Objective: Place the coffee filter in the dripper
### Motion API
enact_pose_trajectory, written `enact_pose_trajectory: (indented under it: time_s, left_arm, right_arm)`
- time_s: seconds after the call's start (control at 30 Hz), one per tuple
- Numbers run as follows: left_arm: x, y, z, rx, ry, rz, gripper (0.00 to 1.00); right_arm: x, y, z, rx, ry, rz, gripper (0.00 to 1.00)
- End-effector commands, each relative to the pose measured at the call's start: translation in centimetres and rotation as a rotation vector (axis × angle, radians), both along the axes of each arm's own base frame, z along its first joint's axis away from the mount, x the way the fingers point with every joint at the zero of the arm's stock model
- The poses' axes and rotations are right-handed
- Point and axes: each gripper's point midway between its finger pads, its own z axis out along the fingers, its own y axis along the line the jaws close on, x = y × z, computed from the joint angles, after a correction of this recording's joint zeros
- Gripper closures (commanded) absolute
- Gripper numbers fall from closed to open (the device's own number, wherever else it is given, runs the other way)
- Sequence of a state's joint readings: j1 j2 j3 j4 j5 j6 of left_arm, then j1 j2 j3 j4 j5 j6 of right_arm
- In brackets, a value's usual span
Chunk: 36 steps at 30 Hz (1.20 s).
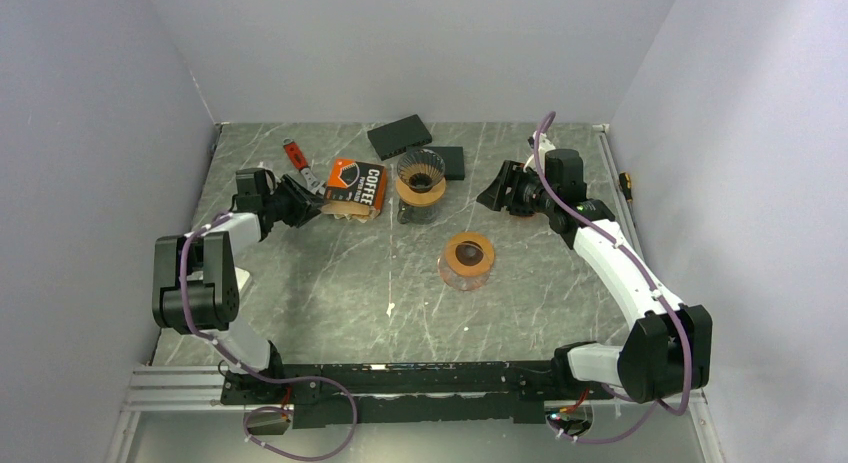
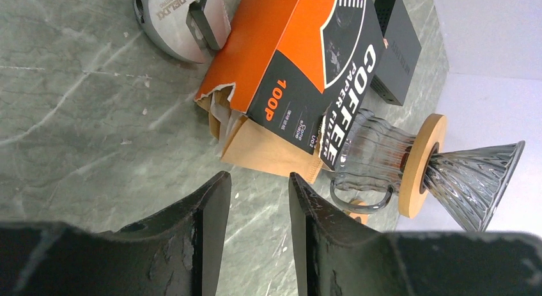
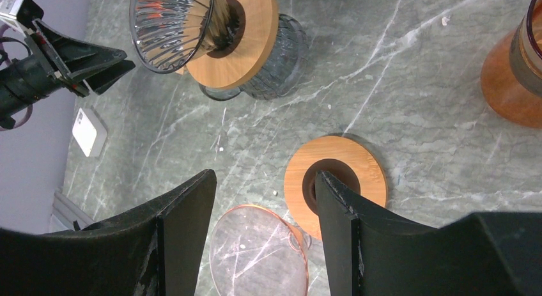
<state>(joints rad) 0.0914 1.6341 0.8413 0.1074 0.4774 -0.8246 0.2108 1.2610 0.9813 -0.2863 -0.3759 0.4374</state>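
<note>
The orange and black coffee filter box (image 1: 355, 186) lies on the table at the back left. Brown paper filters (image 2: 268, 149) stick out of its torn open end. A grey glass dripper (image 1: 420, 170) with a wooden collar (image 2: 422, 165) stands on a glass server just right of the box. My left gripper (image 1: 312, 203) is open and empty, and its fingertips (image 2: 258, 176) are just short of the filters. My right gripper (image 1: 490, 195) is open and empty to the right of the dripper. Its jaws (image 3: 263, 174) look down on a second dripper.
A second dripper (image 1: 467, 260) with a wooden collar (image 3: 335, 181) lies tipped over mid-table. Two black boxes (image 1: 400, 135) and a red item (image 1: 293, 153) lie at the back. The red item's silver end is beside the box. An amber vessel (image 3: 514, 72) stands near my right gripper.
</note>
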Motion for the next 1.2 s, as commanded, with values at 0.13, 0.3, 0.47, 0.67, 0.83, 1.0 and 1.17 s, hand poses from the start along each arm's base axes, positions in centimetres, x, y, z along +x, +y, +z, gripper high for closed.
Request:
enact_pose_trajectory:
  time_s: [0.13, 0.3, 0.47, 0.67, 0.83, 1.0, 1.17]
  left_arm:
    - [2.1, 0.6, 0.1, 0.036, -0.040, 0.001, 0.57]
    - [2.8, 0.9, -0.2, 0.039, -0.048, 0.013, 0.60]
    - [3.5, 0.5, -0.5, 0.017, -0.057, -0.005, 0.65]
    - [3.2, 0.6, -0.1, 0.028, -0.072, 0.000, 0.82]
    - [2.7, 0.8, 0.1, 0.048, -0.065, 0.002, 0.88]
    - [2.3, 1.0, 0.5, 0.073, -0.064, -0.001, 0.88]
    - [2.2, 1.0, 1.2, 0.083, -0.072, -0.015, 0.75]
  right_arm:
    - [0.4, 0.1, 0.8, 0.012, -0.037, 0.007, 0.37]
    - [0.4, 0.0, 0.8, 0.010, -0.033, 0.001, 0.37]
    - [0.4, 0.0, 0.8, 0.009, -0.034, 0.000, 0.37]
    - [0.5, 0.2, 0.6, 0.017, -0.028, 0.006, 0.37]
    - [0.6, 0.4, 0.5, 0.022, -0.023, 0.013, 0.37]
    - [0.7, 0.4, 0.4, 0.022, -0.024, 0.013, 0.37]
    - [0.7, 0.5, 0.2, 0.025, -0.019, 0.017, 0.37]
